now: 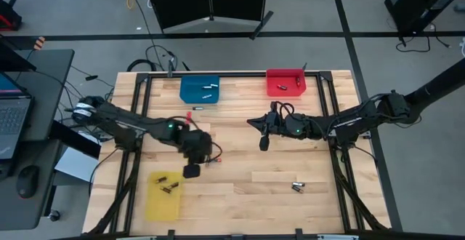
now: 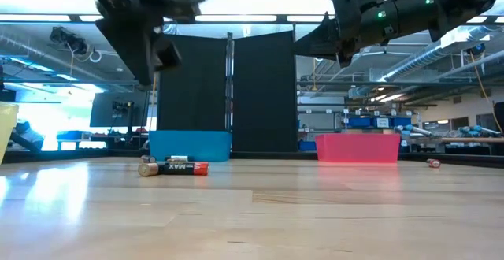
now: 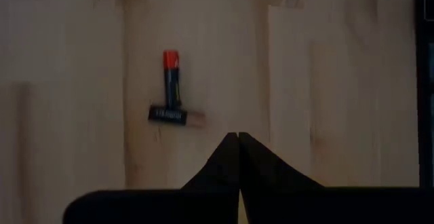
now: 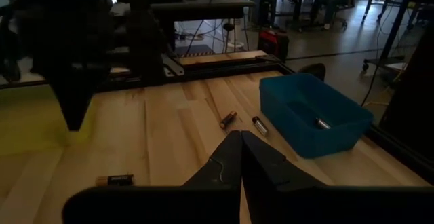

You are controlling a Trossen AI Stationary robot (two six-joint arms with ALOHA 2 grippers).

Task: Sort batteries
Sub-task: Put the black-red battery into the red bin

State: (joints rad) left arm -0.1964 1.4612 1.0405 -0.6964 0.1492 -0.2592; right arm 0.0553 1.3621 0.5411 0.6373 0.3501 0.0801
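Note:
Two batteries lie touching on the bare wood: a black one with a red end and a black and copper one across its foot; the pair also shows in the low view. My left gripper hovers shut just short of them, above the table beside the yellow bin. My right gripper hangs shut over the table's middle, holding nothing. Two more batteries lie in front of the blue bin, and another pair lies near the front right.
The red bin stands at the far edge, right of the blue bin, with batteries inside. The yellow bin holds a few batteries. Two batteries lie in the blue bin. Bare wood stretches between the two arms.

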